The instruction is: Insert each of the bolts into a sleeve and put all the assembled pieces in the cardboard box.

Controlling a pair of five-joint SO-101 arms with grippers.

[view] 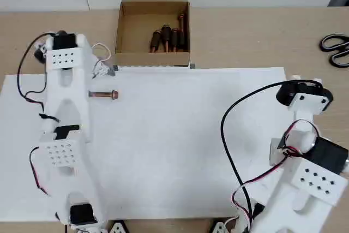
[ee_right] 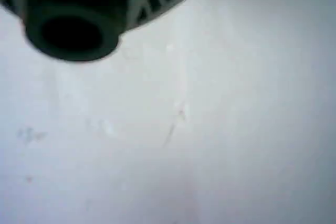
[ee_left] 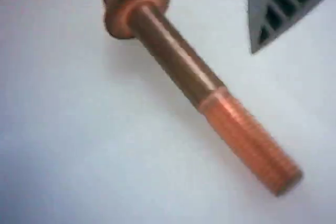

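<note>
Left gripper [view: 103,69] hangs low over the far edge of the white sheet. I cannot tell if it is open or closed. Right gripper [view: 297,88] hangs by the sheet's side edge, well apart from the left one. I cannot tell if it is open or closed either.

Under both is the wooden table [view: 245,31]. It shows past the sheet on the far side and on the outer side of each gripper. The big white sheet [view: 163,151] lies flat on it, and a wide stretch of plain sheet runs between the two grippers.

The cardboard box [view: 117,31] sits just past the left gripper, on the side away from that arm's base. Its near wall is right at the sheet's far edge and its top is open. The scissors [view: 335,47] lie on the table beyond the right gripper, near the table's edge.

The assembled pieces [view: 169,37] lie side by side inside the box, against the wall that is farther from the left gripper.

One bolt [view: 103,95] lies flat on the sheet just beside the left gripper, on the side toward that arm's base. Nothing holds it. Close up, the bolt [ee_left: 202,85] is copper colored, with a round head and a threaded end.

A dark tube [ee_right: 71,35] with a round open end sits right at the right gripper, just above the sheet.
</note>
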